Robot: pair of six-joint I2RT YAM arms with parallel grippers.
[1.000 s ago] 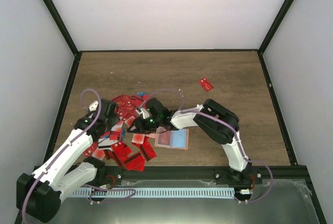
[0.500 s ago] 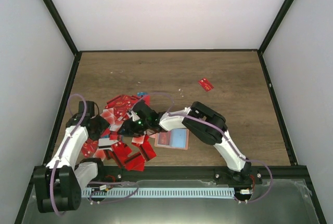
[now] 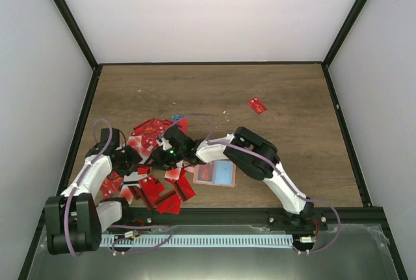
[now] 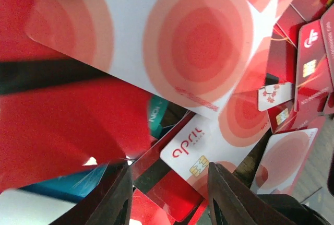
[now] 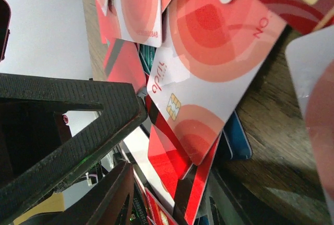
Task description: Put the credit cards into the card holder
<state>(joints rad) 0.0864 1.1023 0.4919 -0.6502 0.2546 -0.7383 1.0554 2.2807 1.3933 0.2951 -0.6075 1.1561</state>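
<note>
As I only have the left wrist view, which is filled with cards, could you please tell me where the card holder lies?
Observer: The card holder lies just right of the card pile, towards the near edge.
Operator: Thank you. Is it open?
Observer: Yes, it lies open, its light blue and pink inside facing up.
Operator: Are any cards away from the pile?
Observer: One red card lies alone, farther back and to the right.

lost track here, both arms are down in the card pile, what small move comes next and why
Probably close the left gripper on the white april card and lift it: its corner lies between the parted fingers, and the card holder lies beside the pile.
</note>
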